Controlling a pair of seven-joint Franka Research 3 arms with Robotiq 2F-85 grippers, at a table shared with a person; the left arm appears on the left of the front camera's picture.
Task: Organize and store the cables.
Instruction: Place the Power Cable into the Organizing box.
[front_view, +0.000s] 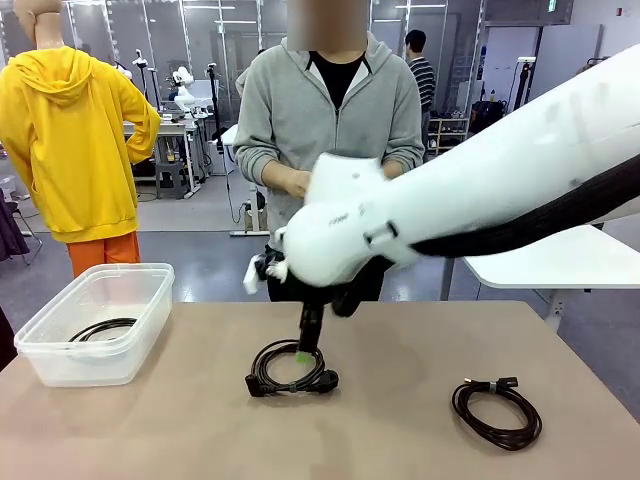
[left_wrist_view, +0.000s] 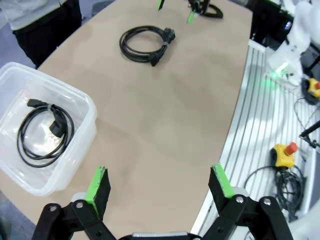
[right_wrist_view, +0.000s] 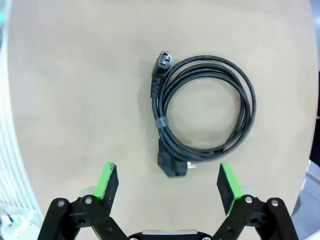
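right gripper (right_wrist_view: 169, 182): fingers spread wide, green pads (right_wrist_view: 111, 180) bare, nothing between them. in the right wrist view the middle cable (right_wrist_view: 161, 120) lies just above the pads, centre-right of the frame. it is a tied coil flat on the table (right_wrist_view: 75, 75), one plug at its top left, the other at its lower edge nearest the fingers. in the front view the fingers point down over this coil at centre frame. whether the tips touch the cord cannot be told.

left gripper (left_wrist_view: 159, 185): fingers equally wide and empty at the bottom of the left wrist view, above bare table near the clear bin (left_wrist_view: 92, 107) at the left edge. the stored cable (left_wrist_view: 56, 126) lies coiled inside that bin. the third cable (front_view: 512, 437) lies loose at lower right of the front view, well apart from the others.

judgement: one of three coils is in the bin, and the step in hand is the pick-up of the middle cable. the next move calls for a descent until the pads straddle the bundled strands by the tie. the fingers should then close on several strands at once so the coil lifts whole, and carry it to the bin at frame left.
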